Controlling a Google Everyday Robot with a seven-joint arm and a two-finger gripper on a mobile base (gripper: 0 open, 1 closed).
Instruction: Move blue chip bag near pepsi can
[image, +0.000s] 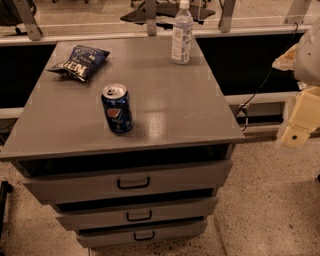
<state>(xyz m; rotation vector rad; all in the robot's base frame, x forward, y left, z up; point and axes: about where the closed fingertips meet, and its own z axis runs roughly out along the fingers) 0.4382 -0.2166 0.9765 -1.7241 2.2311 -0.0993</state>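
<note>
Cream gripper (299, 127) hangs far right of the dark-blue metal pepsi can (117, 108), fully open. Sweeping toward the crinkled blue chip bag (78, 62) behind could topple that can.

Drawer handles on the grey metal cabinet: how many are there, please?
3 black handles: top drawer, middle drawer, bottom drawer; none seem hidden. The cream gripper hangs right of the cabinet.

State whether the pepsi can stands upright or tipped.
Upright: pepsi can rests on its base, silver top up. Gripper hangs beside the table.
</note>
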